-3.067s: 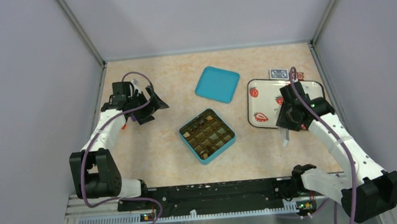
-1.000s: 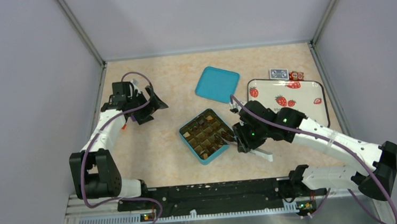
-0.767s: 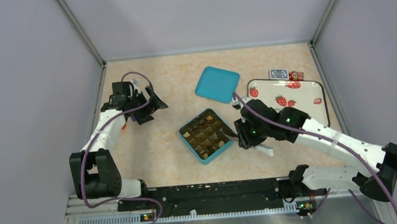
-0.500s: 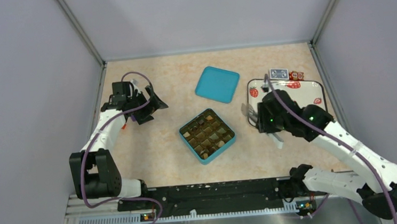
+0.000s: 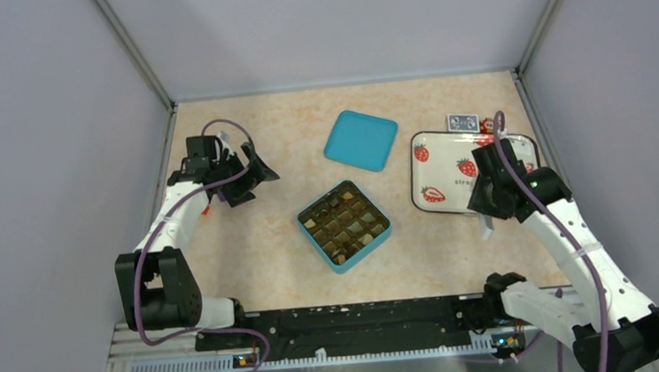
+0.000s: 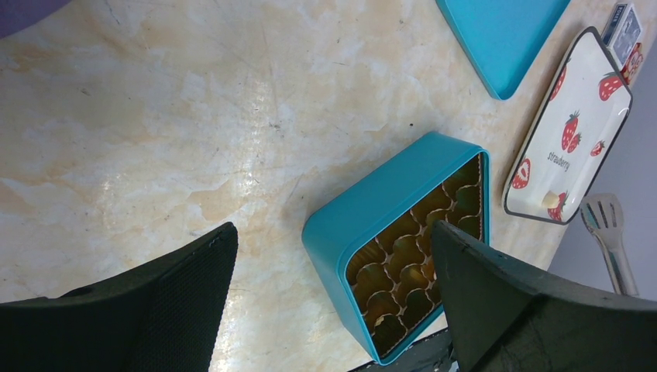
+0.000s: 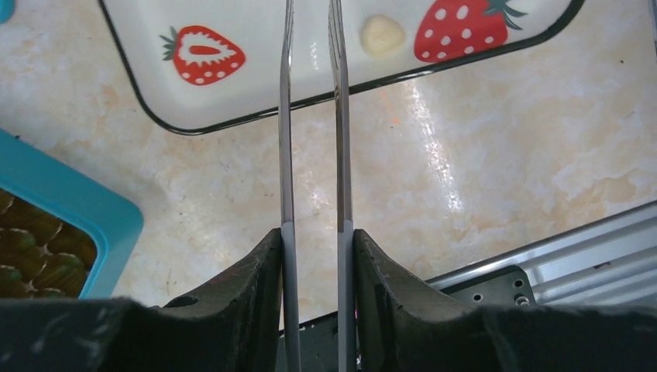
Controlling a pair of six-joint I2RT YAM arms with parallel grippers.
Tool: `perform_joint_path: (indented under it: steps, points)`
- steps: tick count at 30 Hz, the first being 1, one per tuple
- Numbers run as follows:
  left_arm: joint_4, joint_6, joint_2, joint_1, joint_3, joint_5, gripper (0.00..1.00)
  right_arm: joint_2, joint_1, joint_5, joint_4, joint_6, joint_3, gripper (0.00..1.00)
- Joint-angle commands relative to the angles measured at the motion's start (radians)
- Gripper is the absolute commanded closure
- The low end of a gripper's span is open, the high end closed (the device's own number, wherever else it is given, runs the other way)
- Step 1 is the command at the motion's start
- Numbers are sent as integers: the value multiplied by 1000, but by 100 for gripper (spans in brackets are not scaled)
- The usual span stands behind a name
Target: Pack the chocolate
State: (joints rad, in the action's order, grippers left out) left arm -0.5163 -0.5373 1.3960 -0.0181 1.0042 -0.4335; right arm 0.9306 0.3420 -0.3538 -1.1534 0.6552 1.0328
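A cream chocolate [image 7: 382, 35] lies on the strawberry tray [image 7: 232, 93], just right of the tongs' tips; it also shows in the left wrist view [image 6: 551, 200]. My right gripper [image 7: 318, 236] holds metal tongs [image 7: 284, 116], whose arms stand apart with nothing between them, over the tray's near edge [image 5: 436, 173]. In the top view the right gripper [image 5: 489, 196] covers the tray's right part. The open blue box [image 5: 344, 226] holds several brown and tan chocolates in gold cells. My left gripper [image 5: 250, 176] is open and empty, far left of the box.
The box's blue lid [image 5: 361, 140] lies flat behind the box. A small blue card [image 5: 462, 122] and red wrapped bits [image 5: 488, 125] sit behind the tray. Walls close in on both sides, and a metal rail [image 7: 589, 256] runs along the near edge.
My right arm swung the tongs from the box's right edge back right to the tray's near edge. The left arm has not moved.
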Motion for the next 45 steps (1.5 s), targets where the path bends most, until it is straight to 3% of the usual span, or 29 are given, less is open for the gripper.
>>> perform_joint_path:
  steps: [1, 24, 45]
  points:
    - [19, 19, -13, -5, 27, -7, 2, 4, -74, -17, -5, 18, -28, 65]
    - [25, 22, -7, -5, 24, -4, 2, 63, -143, -34, 0, 1, -65, 55]
    - [33, 17, 11, -5, 28, -21, 2, 144, -167, 62, 61, -60, -86, 56]
